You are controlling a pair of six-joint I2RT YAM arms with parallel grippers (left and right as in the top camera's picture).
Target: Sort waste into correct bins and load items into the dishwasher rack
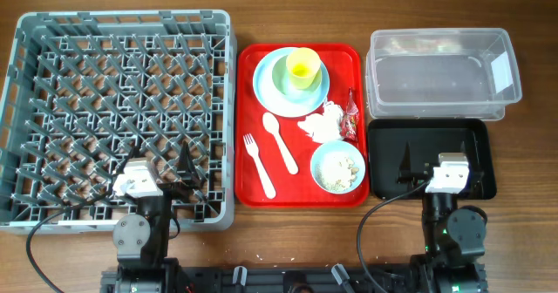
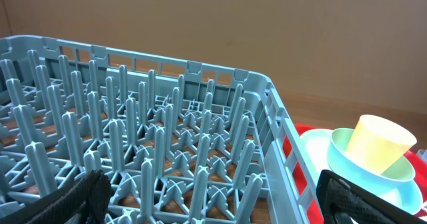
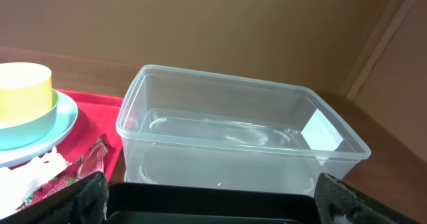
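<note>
Grey plastic dishwasher rack (image 1: 87, 92) fills the left of the wooden desk (image 1: 523, 241), nothing loaded yet. Left fingers (image 2: 93, 197) hang spread wide over its near edge, holding nothing. A red tray (image 1: 296, 188) in the middle carries it all: yellow cup (image 1: 302, 66) in green bowl (image 1: 283, 84) on blue plate (image 1: 264, 71), napkin (image 1: 318, 126), red wrapper (image 1: 351, 112), blue bowl (image 1: 316, 164) of rice scraps (image 1: 340, 173), fork (image 1: 259, 164), spoon (image 1: 280, 140). Clear tub (image 1: 436, 33) and black tray (image 1: 388, 153) sit right, before the right fingers (image 3: 347, 201), also wide and unladen. Likely each arm serves its own side.
</note>
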